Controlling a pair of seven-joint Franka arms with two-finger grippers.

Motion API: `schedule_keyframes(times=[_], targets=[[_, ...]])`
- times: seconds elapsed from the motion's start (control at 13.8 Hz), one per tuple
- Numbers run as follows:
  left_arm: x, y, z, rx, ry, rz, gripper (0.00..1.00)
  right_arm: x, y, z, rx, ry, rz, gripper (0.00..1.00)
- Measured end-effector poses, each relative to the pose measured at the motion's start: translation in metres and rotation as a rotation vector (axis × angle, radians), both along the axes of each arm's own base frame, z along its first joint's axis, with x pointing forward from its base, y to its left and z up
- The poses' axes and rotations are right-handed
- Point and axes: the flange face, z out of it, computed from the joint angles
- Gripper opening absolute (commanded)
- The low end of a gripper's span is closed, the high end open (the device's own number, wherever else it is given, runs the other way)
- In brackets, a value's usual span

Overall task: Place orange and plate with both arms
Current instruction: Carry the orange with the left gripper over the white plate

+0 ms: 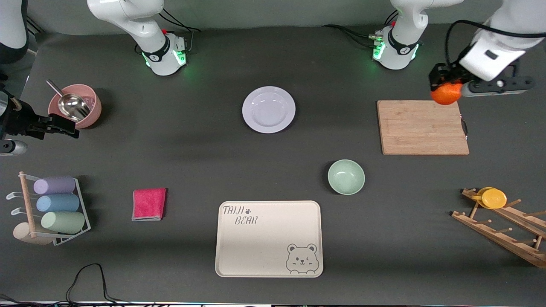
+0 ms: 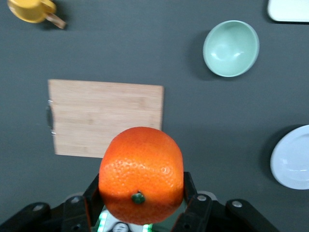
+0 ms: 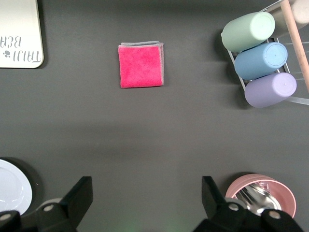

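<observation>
Waiting at the right arm's end of the worktop, the right tool (image 1: 64, 128) hovers beside the pink bowl (image 1: 76, 105), jaws spread wide and empty. The plate (image 1: 268, 109) lies mid-worktop between the 2 bases. The left tool (image 1: 445, 85) is clamped on the orange (image 1: 446, 94), raised over the cutting board's (image 1: 422, 128) corner. The plate lies toward the right arm's end from the orange. Only the left wrist view shows the fruit's green stem; only the right wrist view shows the right tool's gap.
</observation>
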Motion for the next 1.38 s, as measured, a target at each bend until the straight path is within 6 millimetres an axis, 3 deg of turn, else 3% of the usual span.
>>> schedule_keyframes(times=[0.29, 0.51, 0.65, 1.09, 1.38], targets=[[-0.009, -0.128, -0.03, -0.013, -0.02, 0.053, 0.0, 0.0, 0.0, 0.0, 0.0, 0.0, 0.0, 1.0], [-0.031, -0.226, -0.071, -0.047, -0.025, 0.093, 0.0, 0.0, -0.001, 0.0, 0.0, 0.001, -0.001, 1.0], [-0.046, -0.275, -0.1, -0.082, -0.007, 0.112, 0.0, 0.0, -0.001, 0.0, 0.0, 0.001, -0.002, 1.0], [-0.1, -0.377, -0.206, -0.037, 0.005, 0.118, 0.0, 0.0, -0.002, -0.001, 0.0, 0.001, -0.003, 1.0], [-0.126, -0.406, -0.249, -0.035, 0.038, 0.12, 0.0, 0.0, -0.002, -0.001, 0.0, 0.001, -0.003, 1.0]])
